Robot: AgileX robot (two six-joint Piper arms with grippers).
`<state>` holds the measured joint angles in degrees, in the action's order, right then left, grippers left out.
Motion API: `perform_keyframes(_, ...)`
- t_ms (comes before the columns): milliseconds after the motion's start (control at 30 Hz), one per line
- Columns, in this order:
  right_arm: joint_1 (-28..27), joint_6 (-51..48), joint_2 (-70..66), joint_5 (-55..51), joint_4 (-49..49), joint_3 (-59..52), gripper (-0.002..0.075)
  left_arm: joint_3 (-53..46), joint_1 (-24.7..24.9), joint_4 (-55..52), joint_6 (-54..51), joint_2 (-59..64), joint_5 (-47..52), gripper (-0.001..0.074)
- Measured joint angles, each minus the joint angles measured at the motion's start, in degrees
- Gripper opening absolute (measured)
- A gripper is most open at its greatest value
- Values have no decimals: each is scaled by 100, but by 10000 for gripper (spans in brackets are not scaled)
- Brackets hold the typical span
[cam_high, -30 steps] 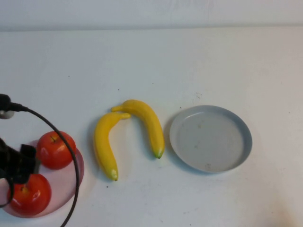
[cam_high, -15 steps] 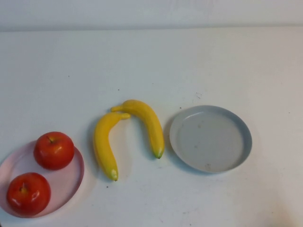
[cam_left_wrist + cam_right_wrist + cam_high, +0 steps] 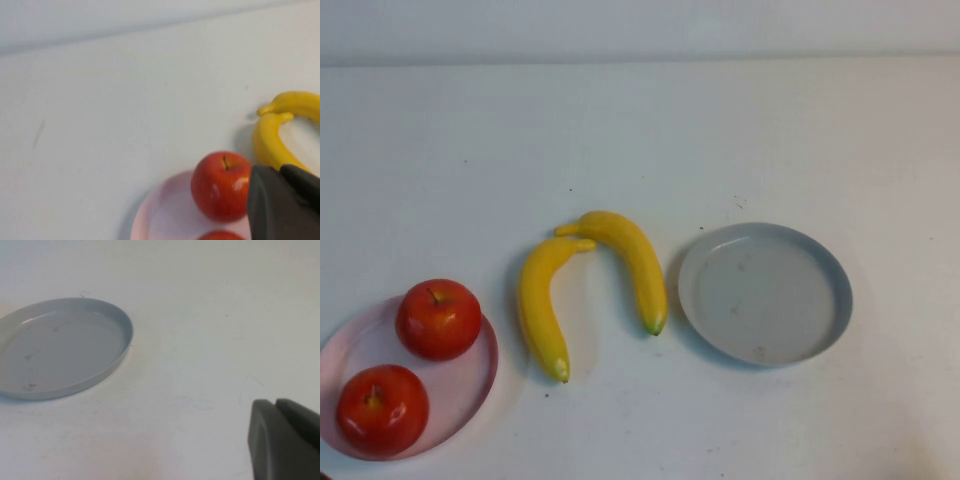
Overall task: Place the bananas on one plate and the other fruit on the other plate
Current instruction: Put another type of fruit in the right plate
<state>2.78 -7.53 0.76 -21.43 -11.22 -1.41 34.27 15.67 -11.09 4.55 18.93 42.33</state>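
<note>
My left claw (image 3: 283,172) is pinched together, empty, over the pink plate (image 3: 470,385); both apples (image 3: 439,318) sit there. Right claw (image 3: 276,407) is closed too, near the grey plate (image 3: 825,262). Bananas (image 3: 630,262) lie on the worktop (image 3: 640,140), at 9 o'clock from the grey plate.

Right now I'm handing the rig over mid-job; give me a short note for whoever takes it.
Left tool: shut, holding nothing, pulled back above the pink plate, out of the high view.
Right tool: shut, holding nothing, parked off to the side of the grey-blue plate.
Done: both apples sit on the pink plate.
Left: both bananas lie on the table between the plates, stem ends touching; move them onto the bare grey-blue plate.
</note>
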Motion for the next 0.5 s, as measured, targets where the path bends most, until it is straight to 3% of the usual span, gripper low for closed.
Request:
perform_keyframes(133, 0, 0, 0, 0, 0, 0, -17, -1190, -87, 209, -330, -271, -1930, 3)
perform_keyframes(267, 0, 0, 0, 0, 0, 0, -17, -2343, -498, 542, -455, -822, -3362, 3)
perform_keyframes(367, 0, 0, 0, 0, 0, 0, -17, -3050, -765, 765, -408, -1241, -3950, 3)
perform_keyframes(500, 0, 0, 0, 0, 0, 0, -17, -3544, -840, 847, -273, -1732, -4034, 3)
